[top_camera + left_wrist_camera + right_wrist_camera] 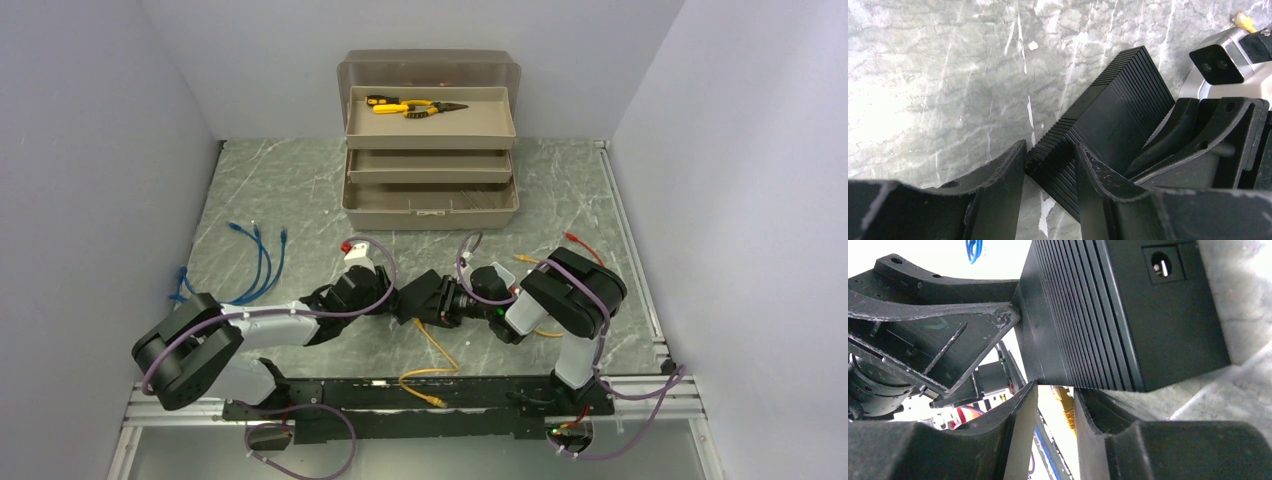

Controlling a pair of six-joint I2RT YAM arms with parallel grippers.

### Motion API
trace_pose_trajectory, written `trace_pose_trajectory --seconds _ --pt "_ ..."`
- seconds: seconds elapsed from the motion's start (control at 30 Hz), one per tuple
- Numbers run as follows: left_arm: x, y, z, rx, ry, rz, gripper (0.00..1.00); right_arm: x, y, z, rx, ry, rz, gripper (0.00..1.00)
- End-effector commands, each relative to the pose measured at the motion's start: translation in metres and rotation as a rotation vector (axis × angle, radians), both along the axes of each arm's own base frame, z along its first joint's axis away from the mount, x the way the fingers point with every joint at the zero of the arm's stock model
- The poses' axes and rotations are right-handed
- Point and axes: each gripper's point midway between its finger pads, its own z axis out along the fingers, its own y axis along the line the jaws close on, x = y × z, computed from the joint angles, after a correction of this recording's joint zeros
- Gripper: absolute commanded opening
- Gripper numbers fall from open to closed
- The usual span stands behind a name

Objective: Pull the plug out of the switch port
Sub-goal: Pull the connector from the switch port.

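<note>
Grey-green marble table (300, 190), pale walls on three sides. The switch (423, 297) is mid-table, toward the near half, right between the two arm tips. I cannot tell if it is lifted or resting on the table.

The left gripper (1050, 157) has its fingers either side of one ribbed end of the box, one tip on the edge and the other over the flat face. I read that as clamped on the switch.

The right gripper (1054, 395) is at the opposite end, by the face with the round power jack (1162, 267). Its fingertips are level with the box's lower edge, with a narrow gap between them. Gripping or only touching, I cannot tell.

A yellow cable (432, 345) comes out from under the switch and runs to the near rail (330, 385), where its free end lies. Where its other end goes is hidden.

The grippers are almost nose to nose, so there is little room between them. A stretch of table lies between the switch and the toolbox (430, 205) at the back. Its trays are stepped open, with pliers (415, 106) in the top one. Blue cables (258, 260) lie behind the left arm, near the left wall. A red cable (585, 245) lies by the right arm, close to the table's right edge.
</note>
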Motion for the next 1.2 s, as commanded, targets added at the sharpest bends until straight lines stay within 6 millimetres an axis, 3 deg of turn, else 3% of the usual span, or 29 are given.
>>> trace_pose_trajectory --seconds 0.0,0.43,0.6,0.67,0.83,1.17 --pt "-0.034 0.021 -0.048 0.133 0.147 -0.042 0.43 0.005 -0.013 -0.037 -0.130 0.026 -0.048 0.34" --pt "-0.037 0.019 -0.055 0.135 0.167 -0.047 0.42 0.003 -0.010 -0.035 -0.111 0.013 -0.028 0.17" --pt "-0.037 0.019 -0.055 0.137 0.170 -0.046 0.42 0.002 -0.009 -0.032 -0.096 0.008 -0.018 0.35" --pt "-0.037 0.019 -0.055 0.138 0.169 -0.043 0.42 0.000 -0.010 -0.032 -0.096 0.006 -0.016 0.37" --pt "-0.037 0.022 -0.056 0.143 0.173 -0.034 0.42 -0.005 -0.014 -0.031 -0.111 -0.001 0.002 0.38" --pt "-0.037 0.024 -0.056 0.150 0.172 -0.026 0.42 -0.013 -0.019 -0.034 -0.131 -0.006 0.031 0.29"
